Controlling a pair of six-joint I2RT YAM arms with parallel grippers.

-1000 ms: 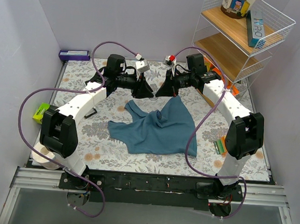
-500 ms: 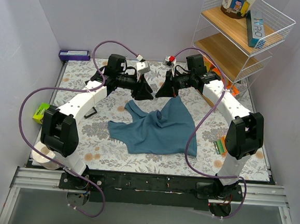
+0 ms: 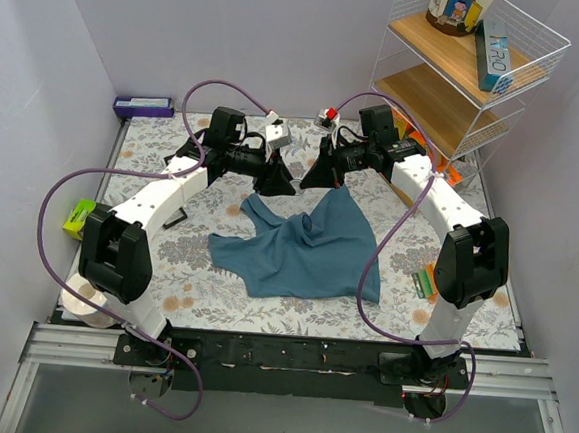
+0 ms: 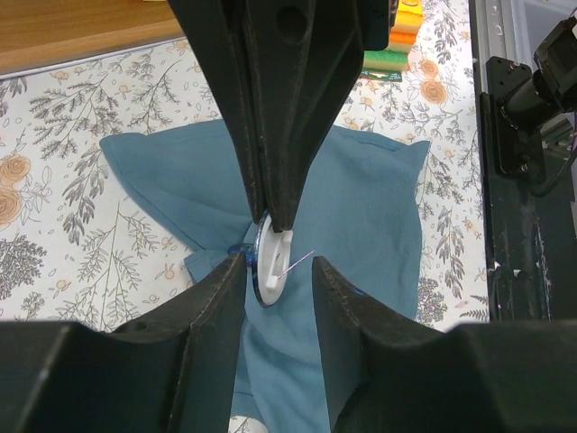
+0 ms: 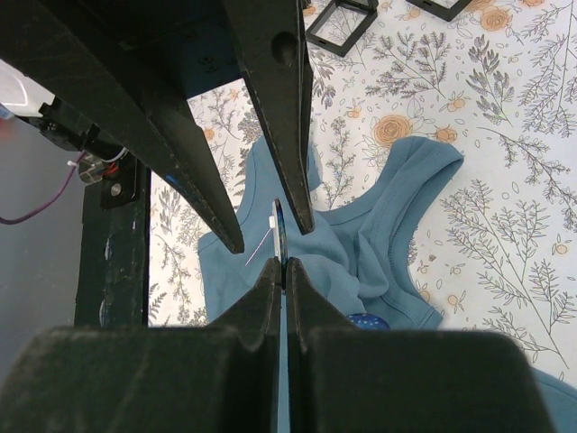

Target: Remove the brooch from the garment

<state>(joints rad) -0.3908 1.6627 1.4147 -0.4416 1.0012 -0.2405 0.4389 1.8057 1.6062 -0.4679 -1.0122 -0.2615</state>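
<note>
The left arm and right arm stretch forward, tips facing. The right gripper is clenched on the brooch — above the shirt — while the left gripper stands released, fingers flanking it.

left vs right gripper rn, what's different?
Jaws: the right gripper is pinched shut on the brooch. The left gripper stands open, one finger on each side of the brooch, not closed on it.
Load: the right gripper holds the brooch edge-on between its tips. The left gripper holds nothing.
Shared: both meet tip to tip at the brooch, above the garment.
</note>
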